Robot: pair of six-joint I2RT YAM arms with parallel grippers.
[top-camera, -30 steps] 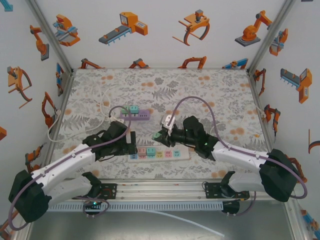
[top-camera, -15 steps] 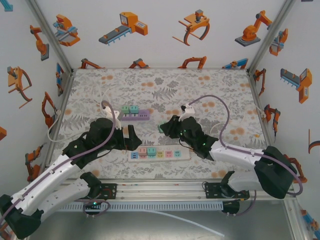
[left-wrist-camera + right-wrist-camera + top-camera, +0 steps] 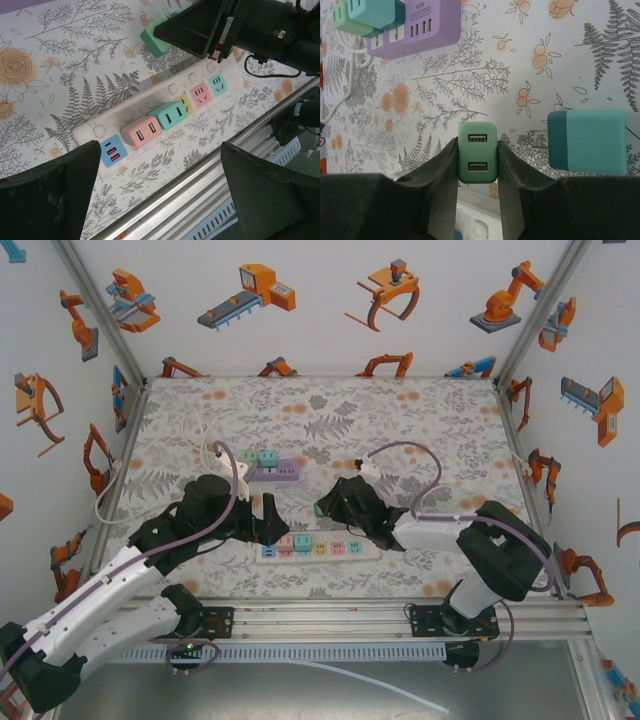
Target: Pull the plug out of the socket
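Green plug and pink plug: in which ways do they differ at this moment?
The green plug is clamped in the right gripper, out of any socket; the pink plug sits plugged into the white power strip. The pink plug has a teal plug right beside it; the green plug has a teal block near it. Both are rounded blocks with two USB ports.

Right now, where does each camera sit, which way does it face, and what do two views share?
Top external: above and behind the arm bases, looking down on the floral table; both arms, left pincer and right pincer show.
Left wrist: on the left arm, facing down at the white plastic power strip between its open fingers.
Right wrist: on the right arm, facing across the table toward the purple power strip; its fingers clamp the light green USB plug.
Shared: both wrist views show that plug.
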